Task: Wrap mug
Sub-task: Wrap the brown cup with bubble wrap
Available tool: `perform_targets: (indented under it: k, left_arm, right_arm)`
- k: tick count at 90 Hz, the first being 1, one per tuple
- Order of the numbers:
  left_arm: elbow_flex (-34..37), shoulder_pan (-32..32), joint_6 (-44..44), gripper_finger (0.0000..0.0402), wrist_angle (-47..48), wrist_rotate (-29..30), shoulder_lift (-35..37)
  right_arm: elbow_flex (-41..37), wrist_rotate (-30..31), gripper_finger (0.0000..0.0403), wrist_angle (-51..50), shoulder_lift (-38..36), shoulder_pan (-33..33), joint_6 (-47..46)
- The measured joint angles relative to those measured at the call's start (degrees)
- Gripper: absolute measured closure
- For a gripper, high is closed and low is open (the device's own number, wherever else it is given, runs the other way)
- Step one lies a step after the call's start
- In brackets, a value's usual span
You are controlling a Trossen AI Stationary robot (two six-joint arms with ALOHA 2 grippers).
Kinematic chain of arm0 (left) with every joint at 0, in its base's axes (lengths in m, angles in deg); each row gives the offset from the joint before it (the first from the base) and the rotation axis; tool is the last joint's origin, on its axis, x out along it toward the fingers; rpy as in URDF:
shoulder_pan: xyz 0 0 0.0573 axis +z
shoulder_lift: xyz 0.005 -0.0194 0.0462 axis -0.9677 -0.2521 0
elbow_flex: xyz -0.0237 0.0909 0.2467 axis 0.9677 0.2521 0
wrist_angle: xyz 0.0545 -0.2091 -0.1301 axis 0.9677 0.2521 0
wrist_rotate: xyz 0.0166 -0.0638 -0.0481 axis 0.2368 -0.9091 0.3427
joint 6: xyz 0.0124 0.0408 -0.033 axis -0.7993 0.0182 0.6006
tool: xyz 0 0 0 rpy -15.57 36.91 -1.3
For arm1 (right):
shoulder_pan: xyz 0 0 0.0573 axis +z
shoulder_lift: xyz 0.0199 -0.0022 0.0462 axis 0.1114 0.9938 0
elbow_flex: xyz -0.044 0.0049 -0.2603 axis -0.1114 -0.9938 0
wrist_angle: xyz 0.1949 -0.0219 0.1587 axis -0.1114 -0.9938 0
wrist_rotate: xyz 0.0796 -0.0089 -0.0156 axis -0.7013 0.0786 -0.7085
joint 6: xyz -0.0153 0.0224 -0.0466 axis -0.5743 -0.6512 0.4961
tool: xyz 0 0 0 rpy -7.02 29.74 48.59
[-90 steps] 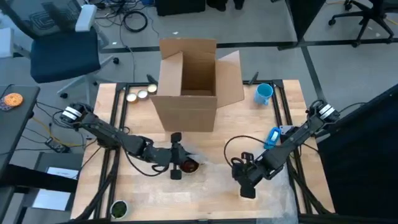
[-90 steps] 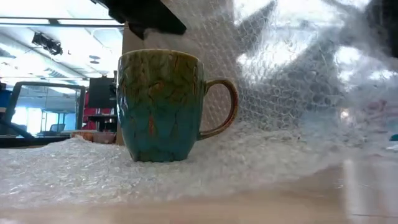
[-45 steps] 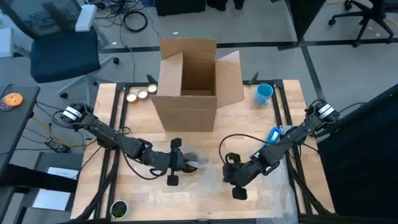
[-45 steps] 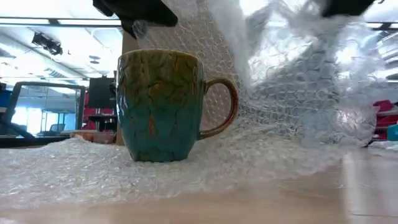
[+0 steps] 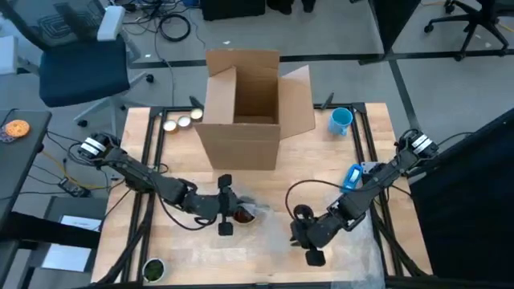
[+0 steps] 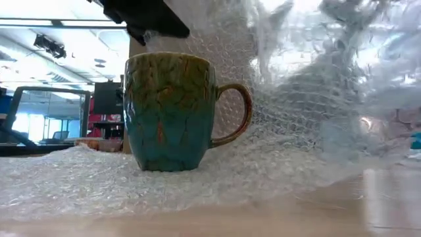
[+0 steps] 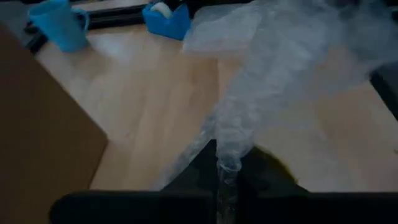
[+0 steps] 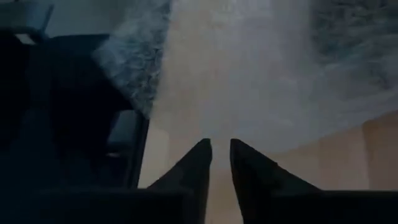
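A wooden surface [image 5: 265, 172] is seen from above with two dark robot arms reaching in from either side. The left arm stretches from the left edge toward the middle, and its pincer [image 5: 228, 212] sits directly over a green-and-brown mug [image 6: 170, 110]. From the level view, the mug stands upright on a crumpled sheet of bubble wrap [image 6: 276, 164], its handle pointing right, with the dark underside of the left pincer just above its rim. In the left wrist view, the two dark fingers [image 7: 202, 163] are pressed together on a thin strip of the bubble wrap, which rises between them and spreads out beyond. Behind this pincer stands an open cardboard box [image 5: 255, 103], and near the back left corner of the surface lie some small round objects [image 5: 183, 121].

To the right of the mug, the bubble wrap billows up in a tall, loose fold. The right arm reaches in from the right edge, and its pincer [image 5: 303, 234] sits low over the front of the surface, to the right of the mug and apart from it. Its wrist view shows the two fingertips [image 8: 200, 157] nearly together with a narrow gap, and nothing visible between them; bubble wrap lies ahead of them. Behind the right pincer sit a blue tape dispenser [image 5: 352, 174] and, farther back, a blue cup [image 5: 341, 120].
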Motion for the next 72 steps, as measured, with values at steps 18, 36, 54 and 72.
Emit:
perform_targets:
  k: [18,36,54,72]
  left_arm:
    - [0.02,0.0,2.86,0.0401,0.81,0.71,-0.02]
    - [0.02,0.27,5.97,0.0401,1.29,5.96,-0.04]
    - [0.02,2.66,12.24,0.0401,1.47,8.29,-0.04]
    - [0.02,4.36,15.41,0.0401,1.49,8.29,-0.24]
  right_arm:
    - [0.0,4.18,0.0255,1.08,0.0,1.8,2.7]
    - [0.0,11.67,0.0216,-0.14,0.0,4.31,6.45]
    - [0.0,20.62,0.0211,-3.08,0.0,5.57,6.62]
    - [0.0,29.21,0.0213,-3.11,0.0,5.73,3.5]
